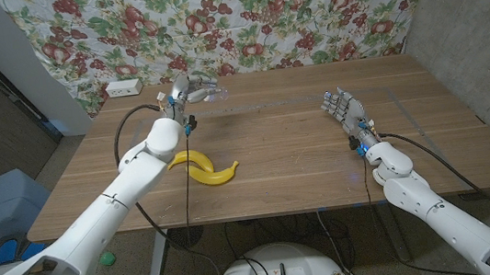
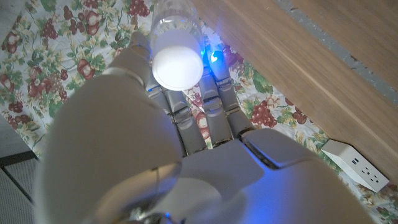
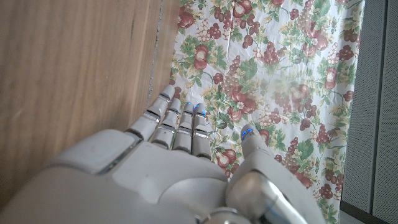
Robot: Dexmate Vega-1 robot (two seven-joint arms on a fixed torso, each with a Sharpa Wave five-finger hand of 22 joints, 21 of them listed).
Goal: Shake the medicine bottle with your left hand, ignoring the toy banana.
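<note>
We see the left hand [image 1: 186,90] gripping the medicine bottle [image 1: 208,93] off the table [image 1: 303,159], up at 11 o'clock. Toy banana [image 1: 204,167] lies at 8 o'clock. Right hand [image 1: 344,110] at 3 o'clock, fingers apart, holding nothing.

Clear medicine bottle [image 1: 207,92], white cap, tipped sideways above table.

Toy banana [image 1: 208,168]: yellow.
Medicine bottle [image 2: 176,38]: clear body, white cap.
Worktop [image 1: 292,141]: brown wood grain.
Backdrop cloth [image 1: 305,10]: white ground, red fruit, green leaves.
Left hand [image 1: 183,93], right hand [image 1: 343,108]: grey-white; fingers [image 3: 186,118] with blue-lit tips.
Power strip [image 1: 124,88]: white.
</note>
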